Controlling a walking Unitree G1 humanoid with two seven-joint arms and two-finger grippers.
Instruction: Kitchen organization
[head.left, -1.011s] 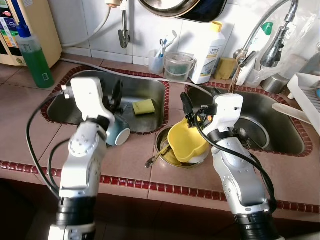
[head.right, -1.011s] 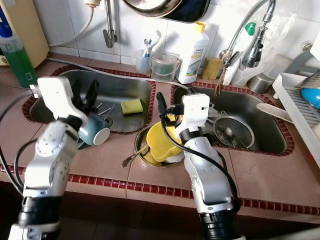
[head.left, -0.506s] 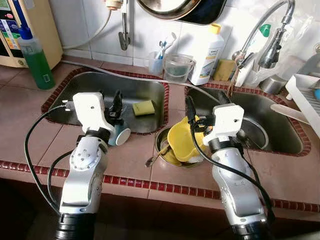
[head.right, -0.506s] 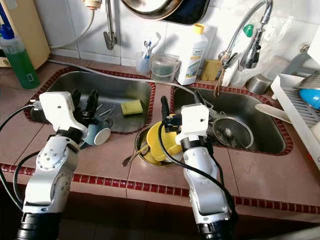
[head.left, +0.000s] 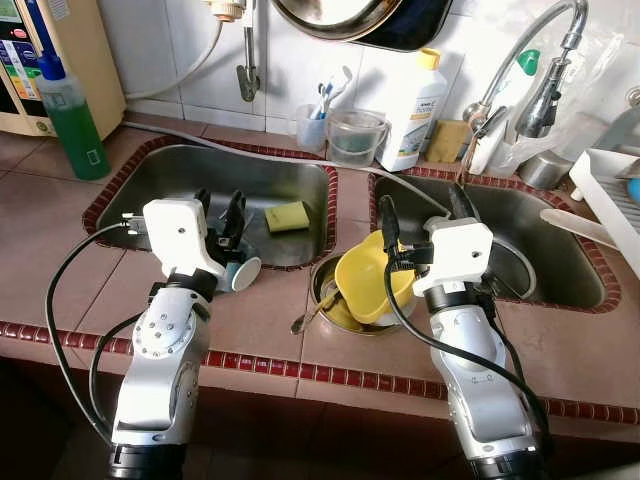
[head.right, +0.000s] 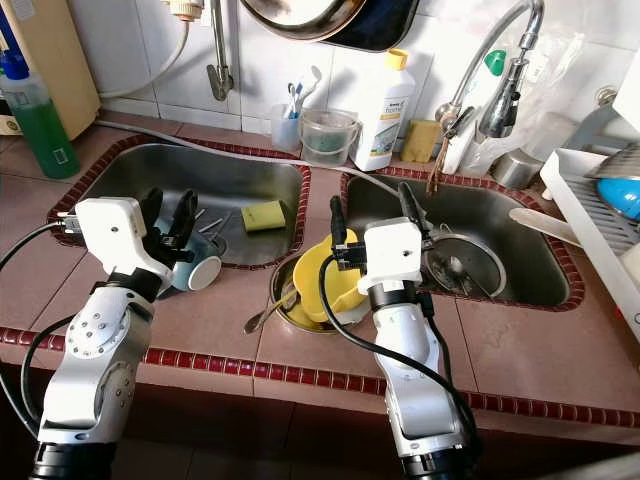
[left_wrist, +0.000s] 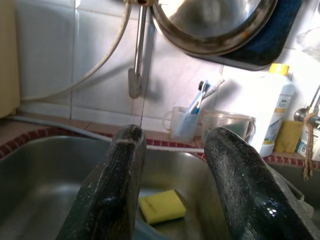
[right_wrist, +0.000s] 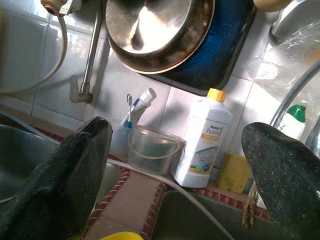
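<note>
A home kitchen: double steel sink (head.left: 285, 180) in a tiled surface (head.left: 270, 320), faucet (head.left: 520, 60), probably a detergent bottle (head.left: 415, 100).

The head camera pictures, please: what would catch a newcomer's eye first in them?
Probably the yellow bowl, tilted in a metal dish on the tiled strip between the two sinks, with the open right gripper poised just above it. Next, the left gripper over a teal mug lying on its side at the left sink's front edge, and a yellow sponge inside that sink.
</note>
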